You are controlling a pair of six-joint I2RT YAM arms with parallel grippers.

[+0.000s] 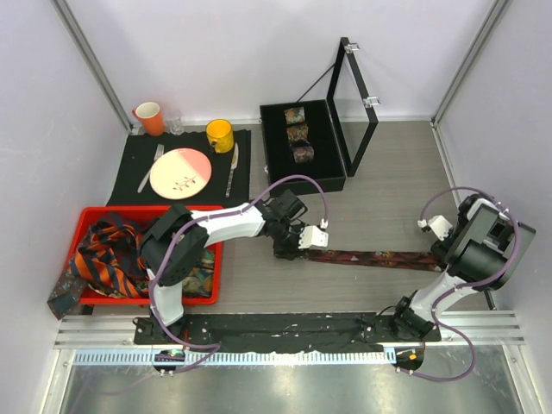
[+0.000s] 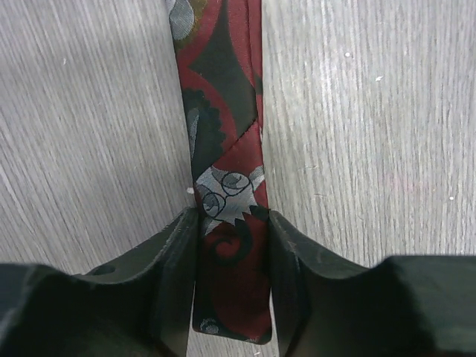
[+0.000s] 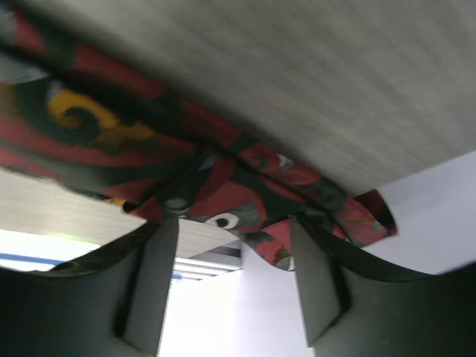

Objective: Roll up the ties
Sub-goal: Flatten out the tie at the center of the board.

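A dark red patterned tie [image 1: 379, 257] lies flat across the table between the two arms. My left gripper [image 1: 310, 240] is at its narrow end. In the left wrist view the tie [image 2: 223, 111] runs away from me and the left gripper [image 2: 233, 223] has its jaws against both edges of the end, which stays flat. My right gripper [image 1: 440, 248] is at the wide end. There the tie [image 3: 149, 156] lies rumpled past the fingertips, and the right gripper [image 3: 234, 230] stands open with nothing between its fingers. Three rolled ties [image 1: 297, 134] sit in a black box [image 1: 276, 168].
A red tray [image 1: 151, 214] at the left holds loose striped and patterned ties [image 1: 112, 254], one hanging over its corner. Behind it a black placemat [image 1: 129, 151] carries a plate [image 1: 180, 172], cutlery, an orange cup [image 1: 148, 116], a glass [image 1: 175, 123] and a yellow mug [image 1: 219, 134]. The box lid stands open.
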